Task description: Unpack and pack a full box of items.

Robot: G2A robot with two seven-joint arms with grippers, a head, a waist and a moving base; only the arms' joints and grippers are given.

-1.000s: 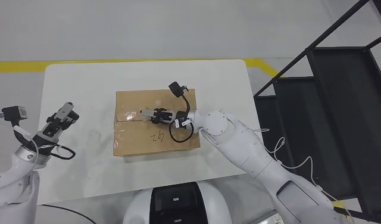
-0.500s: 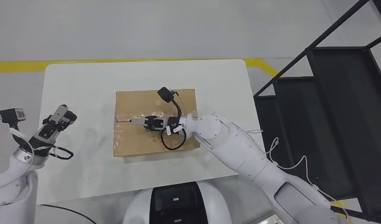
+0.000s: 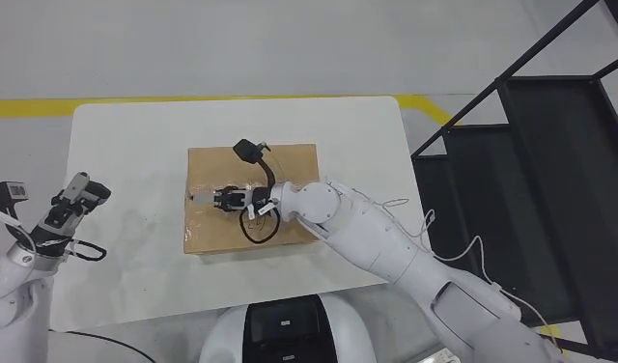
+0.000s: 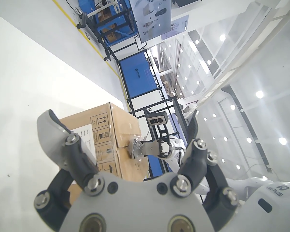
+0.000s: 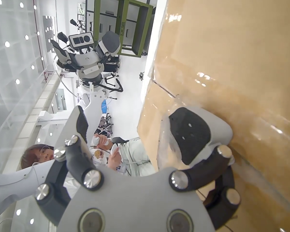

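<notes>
A closed cardboard box [image 3: 280,165] sits in the middle of the white table [image 3: 126,131], its top flaps sealed with clear tape [image 5: 165,131]. My right gripper [image 3: 218,198] lies on the box top near the left end of the seam. It is open, with one finger pad [image 5: 191,134] pressed against the taped seam, where the tape is torn and crumpled, and the other finger [image 5: 78,121] in the air off the box's edge. My left gripper [image 3: 73,195] hangs open and empty over the table's left edge, pointing at the box [image 4: 120,126].
Black metal stairs [image 3: 541,170] stand to the right of the table. A yellow floor line [image 3: 97,102] runs behind the table. Bare table surface surrounds the box on every side.
My right gripper has slid left along the box's taped seam, from the middle towards the left end. My left gripper has drawn back to the left, away from the box.
</notes>
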